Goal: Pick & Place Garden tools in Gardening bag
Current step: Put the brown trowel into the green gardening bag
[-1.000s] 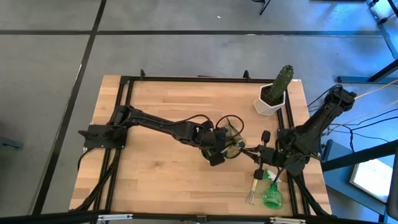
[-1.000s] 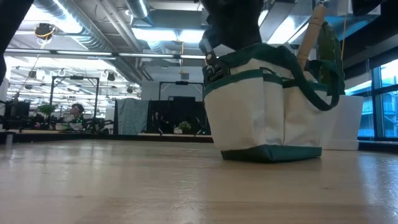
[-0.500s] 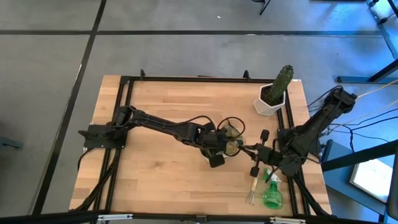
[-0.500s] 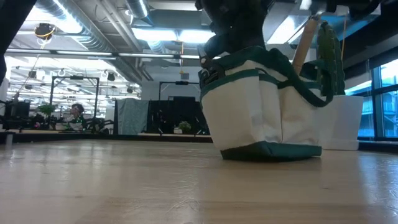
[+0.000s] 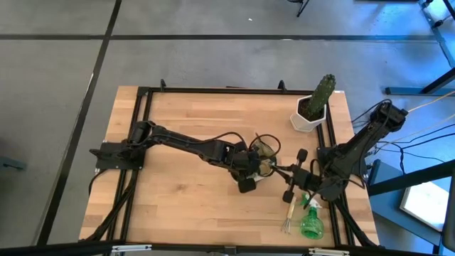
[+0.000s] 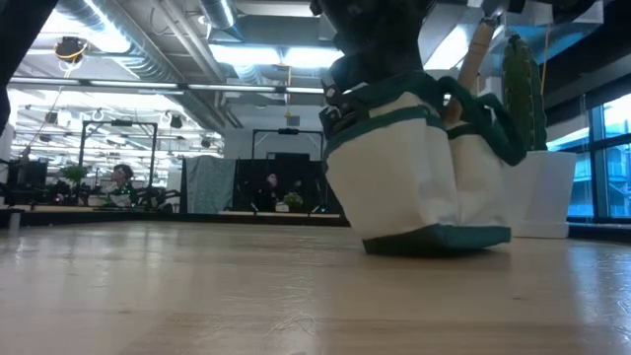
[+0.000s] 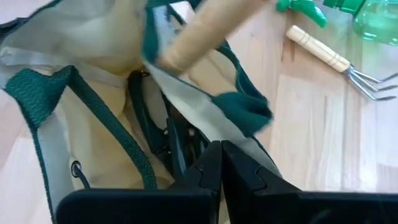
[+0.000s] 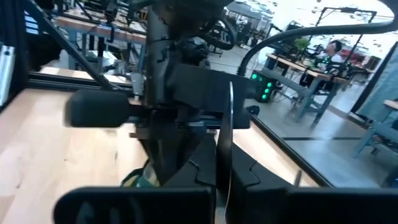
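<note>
Cactus stands well apart from bag.

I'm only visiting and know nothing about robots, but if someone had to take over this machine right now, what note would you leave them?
Left gripper: fingers shut, at the rim of the gardening bag in the middle of the table; whether it grips the fabric is unclear.
Right gripper: fingers shut, just right of the bag; it still holds a wooden-handled tool, handle down into the bag's opening.
Done: dark pruners lie inside the bag.
Left: the hand fork and green spray bottle lie near the table's front right corner.
The bag looks tipped up on one side in the low view.
</note>
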Controlling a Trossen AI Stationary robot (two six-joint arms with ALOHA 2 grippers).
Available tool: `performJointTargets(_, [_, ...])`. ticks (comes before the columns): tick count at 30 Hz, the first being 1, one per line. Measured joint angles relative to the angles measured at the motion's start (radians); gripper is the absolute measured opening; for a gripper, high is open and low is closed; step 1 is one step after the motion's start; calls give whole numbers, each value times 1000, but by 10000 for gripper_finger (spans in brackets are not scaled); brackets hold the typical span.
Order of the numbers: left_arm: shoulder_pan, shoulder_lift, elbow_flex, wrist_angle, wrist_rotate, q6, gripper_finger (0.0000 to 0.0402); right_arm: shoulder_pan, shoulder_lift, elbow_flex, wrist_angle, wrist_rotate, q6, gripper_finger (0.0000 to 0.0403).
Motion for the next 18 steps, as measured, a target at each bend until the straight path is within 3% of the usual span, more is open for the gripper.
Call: performJointTargets(18, [-1, 0, 0, 1, 8, 17, 3, -17, 106, 0, -23, -56, 98, 2])
